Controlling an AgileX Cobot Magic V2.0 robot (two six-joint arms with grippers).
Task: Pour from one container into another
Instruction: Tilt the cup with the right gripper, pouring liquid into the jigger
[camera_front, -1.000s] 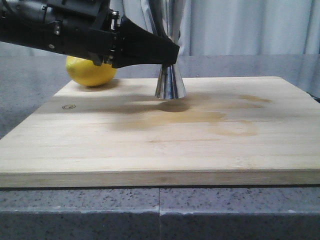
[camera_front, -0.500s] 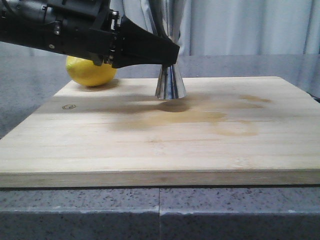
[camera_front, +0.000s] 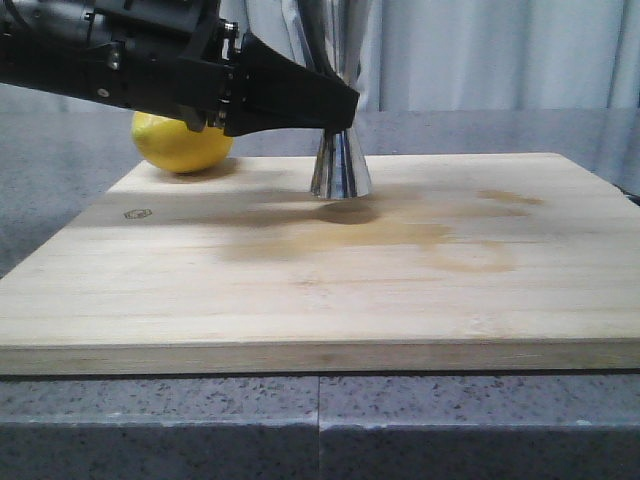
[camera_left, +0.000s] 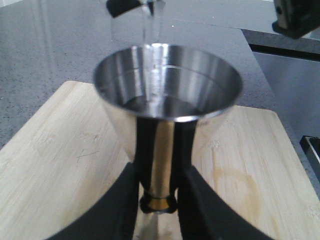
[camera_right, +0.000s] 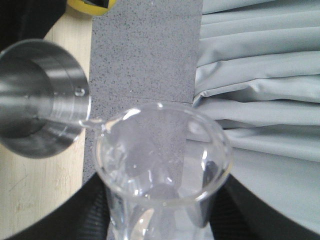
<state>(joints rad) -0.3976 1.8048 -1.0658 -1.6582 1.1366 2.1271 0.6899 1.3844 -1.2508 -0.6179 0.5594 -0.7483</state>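
- Steel jigger upright on board, clamped at waist by left gripper.
- Right gripper closed around tilted beaker, lip over jigger rim.

Our left gripper is matte black, tapering to a wedge from a boxy black wrist with small silver screws and grey metal parts. We see 2 smooth, curved black fingers in the wrist view.
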